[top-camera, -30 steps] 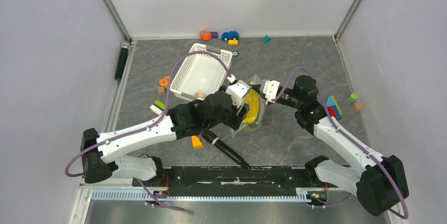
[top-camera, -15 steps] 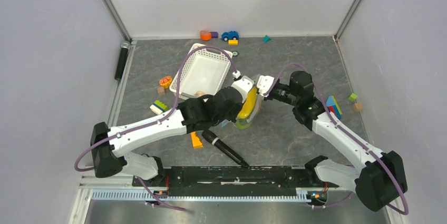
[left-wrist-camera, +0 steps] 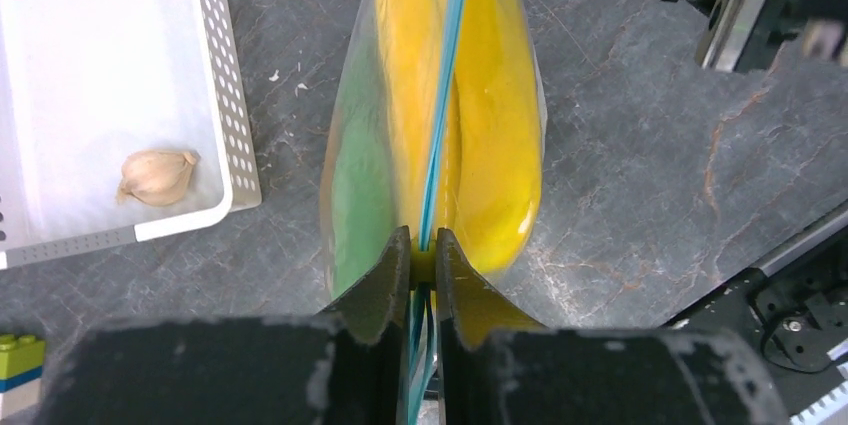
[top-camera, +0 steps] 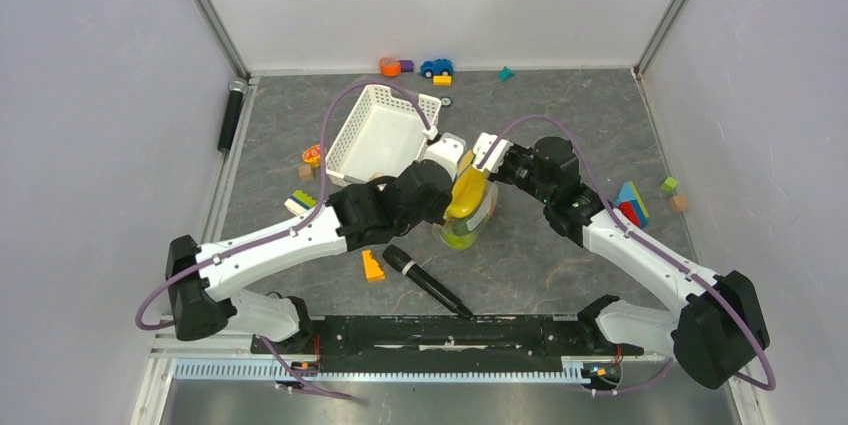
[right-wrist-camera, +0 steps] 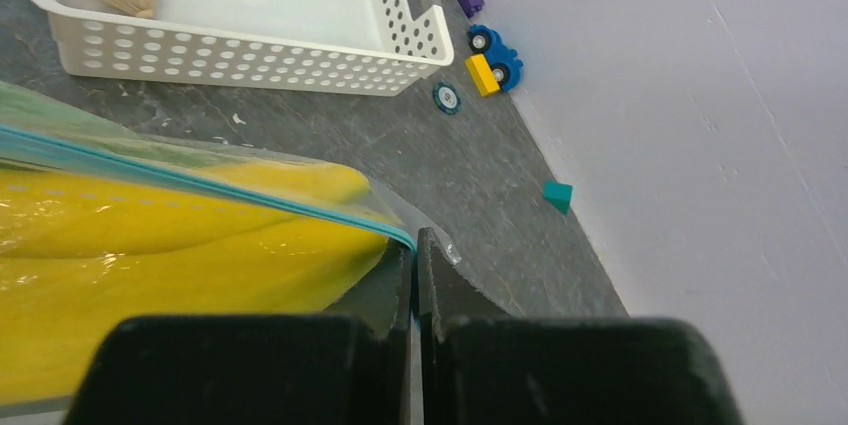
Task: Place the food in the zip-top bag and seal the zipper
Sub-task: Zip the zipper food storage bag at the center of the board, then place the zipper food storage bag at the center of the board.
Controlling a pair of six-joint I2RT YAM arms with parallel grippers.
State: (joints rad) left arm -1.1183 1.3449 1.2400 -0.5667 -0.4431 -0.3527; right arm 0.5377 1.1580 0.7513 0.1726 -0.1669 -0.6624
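The clear zip-top bag hangs between my two grippers above the table's middle. Yellow bananas and a green piece of food fill it. Its light-blue zipper runs along the top edge, away from my left gripper, which is shut on the near end of the strip. My right gripper is shut on the bag's far corner, where the zipper ends. From above, the left gripper and right gripper sit close together over the bag.
A white slotted basket holding a garlic bulb stands just left of the bag. A black microphone and an orange block lie in front. Toy car and small blocks sit at the back and right.
My left gripper was already holding the zipper strip a second ago and still holds it. Both arms have shifted the bag slightly left and toward the basket.
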